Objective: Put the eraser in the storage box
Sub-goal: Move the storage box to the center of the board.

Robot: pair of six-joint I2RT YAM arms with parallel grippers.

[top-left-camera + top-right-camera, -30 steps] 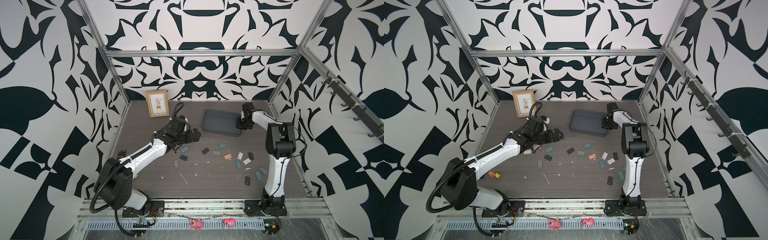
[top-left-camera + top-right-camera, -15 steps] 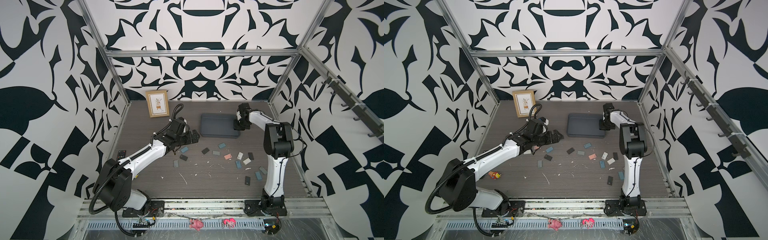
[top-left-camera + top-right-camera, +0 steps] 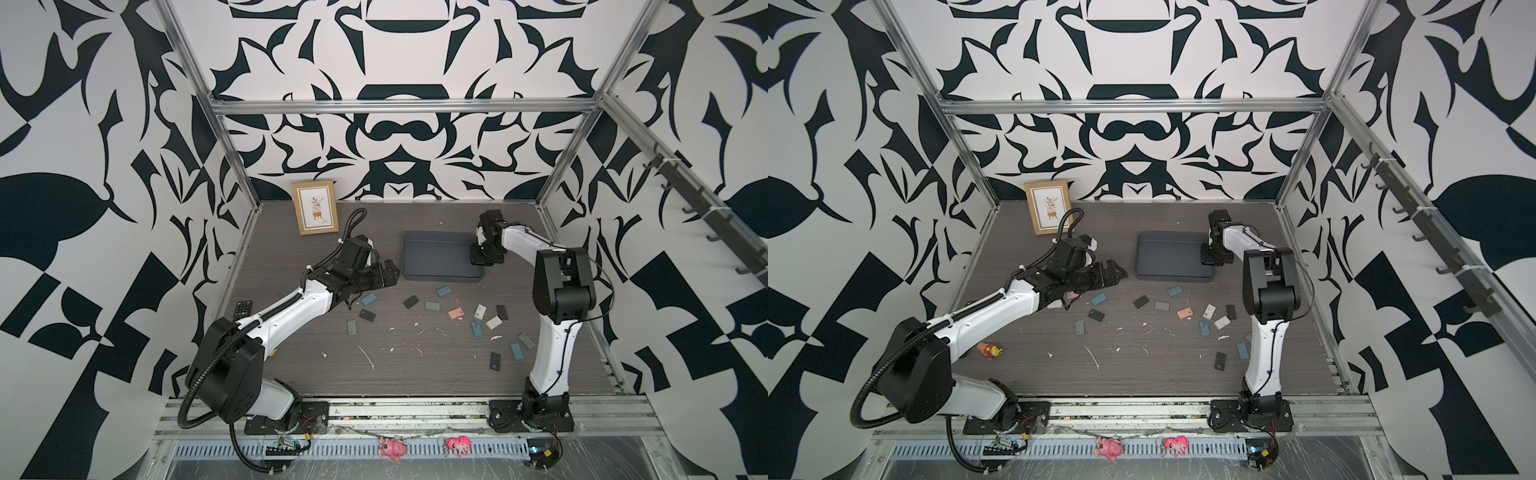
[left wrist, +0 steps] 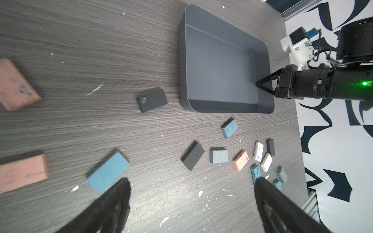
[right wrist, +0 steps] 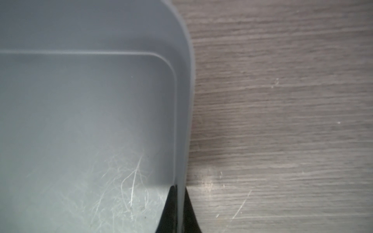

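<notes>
The storage box (image 3: 436,257) (image 3: 1169,259) (image 4: 220,66) (image 5: 80,121), a shallow slate-grey tray with nothing in it, lies at mid-back of the table. My right gripper (image 3: 476,258) (image 3: 1206,259) (image 4: 257,83) (image 5: 179,187) is shut on its right wall, one finger inside and one outside. Several erasers lie scattered in front of the box. Among them are a blue eraser (image 3: 368,298) (image 3: 1099,298) (image 4: 108,174), a black eraser (image 4: 152,100) and a salmon eraser (image 3: 456,312) (image 4: 240,160). My left gripper (image 3: 390,275) (image 3: 1117,274) (image 4: 192,181) hangs open left of the box, holding nothing.
A wooden picture frame (image 3: 314,207) leans at the back left. A remote (image 3: 243,309) and a small toy (image 3: 989,350) lie beside the left arm. Two salmon erasers (image 4: 16,84) sit under the left arm. White crumbs dot the table's front half.
The right gripper has turned the storage box from tilted to square and pulled it slightly forward. The left gripper has barely moved and stays open.
</notes>
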